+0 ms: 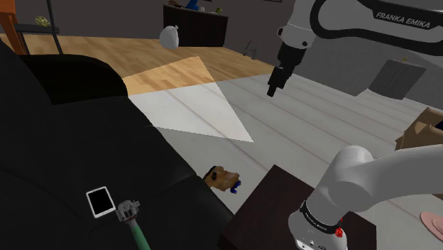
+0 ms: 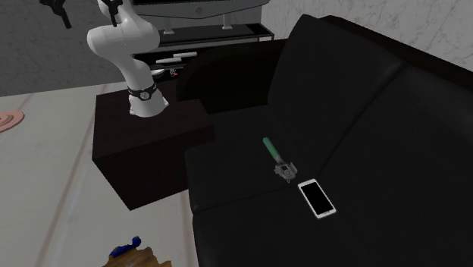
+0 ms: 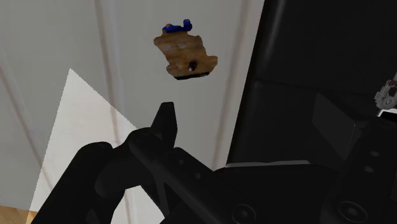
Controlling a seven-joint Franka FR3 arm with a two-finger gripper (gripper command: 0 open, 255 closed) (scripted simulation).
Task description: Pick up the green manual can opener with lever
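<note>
Shoulder view: the gripper (image 1: 272,91) hangs at upper right, high over the floor and well apart from the opener (image 1: 132,216). The opener lies at lower left on the sofa (image 1: 64,128), just beside a phone (image 1: 100,202), its green handle cut off by the frame. This looks like the approach; next comes a long reach down-left.

Second exterior view: the opener sits right of centre.

Wrist view: its grey head is cropped. The black gripper merges with the sofa, so I cannot tell whether it is apart or together.
</note>
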